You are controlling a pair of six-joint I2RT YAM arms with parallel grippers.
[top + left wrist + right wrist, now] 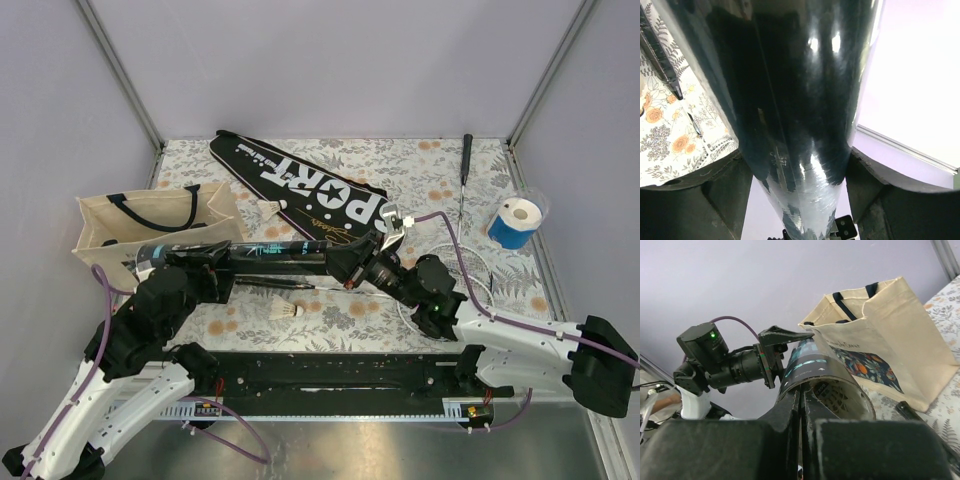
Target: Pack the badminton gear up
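The long black tube (270, 258) is off the tabletop (400, 170) and roughly level, spanning the two arms. Its left end is just beside the near side of the beige tote bag (150, 220). Its right end is open, as the right wrist view shows (810, 365).

The left hand (205, 268) grasps the tube around its body. In the left wrist view the glossy barrel (800, 100) fills the gap between the spread fingers (725, 200).

The right hand (352, 265) is clenched at the rim of the open end (800, 430). Whether the tube wall is caught between its fingers cannot be told.

Other gear:
- One shuttlecock (287, 312) lies on the tabletop, near the tube and below it in the top view.
- A second shuttlecock (270, 208) lies beside the black "SPORT" cover (300, 185).
- The silver-framed racket (470, 270) lies partly under the right arm.
- The blue and white roll (515, 222) stands well apart at the right edge.

Step in hand, as a judgement: handling the tube. Nothing is packed yet; both shuttlecocks and the racket are outside their containers.

The next move probably calls for the left hand alone to steady the tube. That frees the right hand to fetch the nearer shuttlecock and feed it into the open end, with mouth and shuttlecock in line.
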